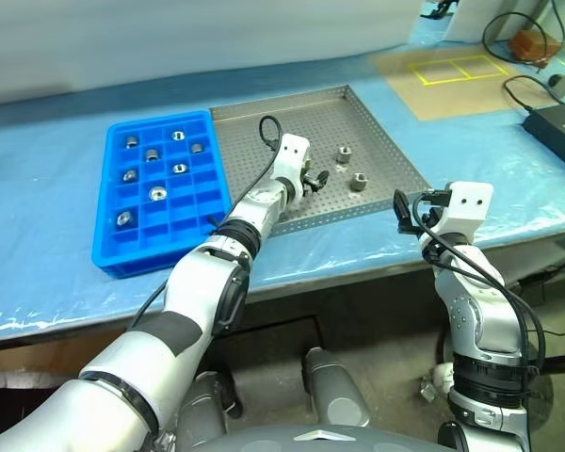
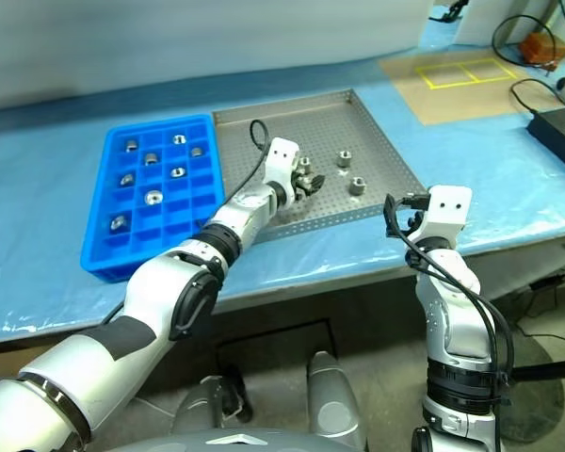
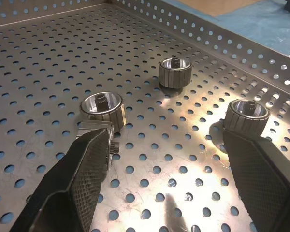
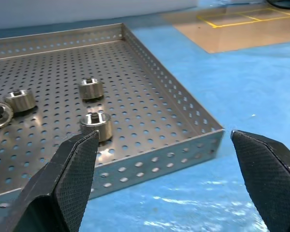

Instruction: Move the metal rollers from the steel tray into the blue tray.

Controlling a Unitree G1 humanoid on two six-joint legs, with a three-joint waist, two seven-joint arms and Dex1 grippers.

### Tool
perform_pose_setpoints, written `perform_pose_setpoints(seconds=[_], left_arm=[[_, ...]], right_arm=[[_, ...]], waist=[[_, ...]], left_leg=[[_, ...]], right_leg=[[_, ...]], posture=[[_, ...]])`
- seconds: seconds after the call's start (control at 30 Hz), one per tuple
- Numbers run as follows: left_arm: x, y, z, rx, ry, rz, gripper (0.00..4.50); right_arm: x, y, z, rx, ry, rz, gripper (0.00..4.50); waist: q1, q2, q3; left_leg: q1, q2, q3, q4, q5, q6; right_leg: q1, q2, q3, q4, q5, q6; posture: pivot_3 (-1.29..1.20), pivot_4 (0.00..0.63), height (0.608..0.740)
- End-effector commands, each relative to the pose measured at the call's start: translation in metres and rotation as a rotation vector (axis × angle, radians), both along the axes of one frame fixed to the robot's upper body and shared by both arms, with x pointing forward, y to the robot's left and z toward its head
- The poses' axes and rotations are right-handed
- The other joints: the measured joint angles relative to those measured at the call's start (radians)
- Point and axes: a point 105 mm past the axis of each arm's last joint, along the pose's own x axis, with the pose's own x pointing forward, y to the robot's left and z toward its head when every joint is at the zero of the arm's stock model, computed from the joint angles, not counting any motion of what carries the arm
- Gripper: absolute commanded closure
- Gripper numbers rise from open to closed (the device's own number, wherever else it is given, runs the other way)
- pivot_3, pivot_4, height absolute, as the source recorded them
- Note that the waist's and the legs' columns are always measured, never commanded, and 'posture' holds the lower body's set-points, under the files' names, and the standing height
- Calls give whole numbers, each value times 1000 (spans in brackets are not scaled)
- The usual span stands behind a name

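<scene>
Spread wide, left black fingers (image 3: 87, 179) low over perforated steel tray (image 3: 38, 72); may knock small grey metal roller (image 3: 102, 109) aside. Right fingers (image 4: 72, 183) wide, empty.

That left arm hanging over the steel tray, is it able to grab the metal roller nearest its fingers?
Probably yes. The left gripper is open just above the steel tray, and the nearest metal roller sits right ahead of one finger with nothing between.
</scene>
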Motion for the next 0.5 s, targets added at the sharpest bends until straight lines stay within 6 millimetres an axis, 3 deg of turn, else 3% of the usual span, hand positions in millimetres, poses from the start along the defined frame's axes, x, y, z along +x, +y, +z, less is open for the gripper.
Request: perform_pose_setpoints(seconds=[0.03,0.3,0.5], left_arm=[[6,6,9,28,-41,54,545],[11,15,14,56,-80,156,545],[20,41,25,74,-133,335,545]], right_arm=[[-6,-1,16,-4,-60,-9,0],[-6,-1,16,-5,-58,-6,0],[-8,-2,15,-3,-52,-10,0]], waist=[[-17,0,0],[-63,0,0],[-88,0,0]], left_leg=[[0,0,0,0,0,0],[0,-1,-1,1,0,1],[0,-2,-1,1,-1,1]], right_leg=[[0,0,0,0,0,0],[1,0,-3,-1,0,0],[2,0,-5,-2,0,1]], posture=[[-764,150,740],[-770,150,740],[-776,150,740]])
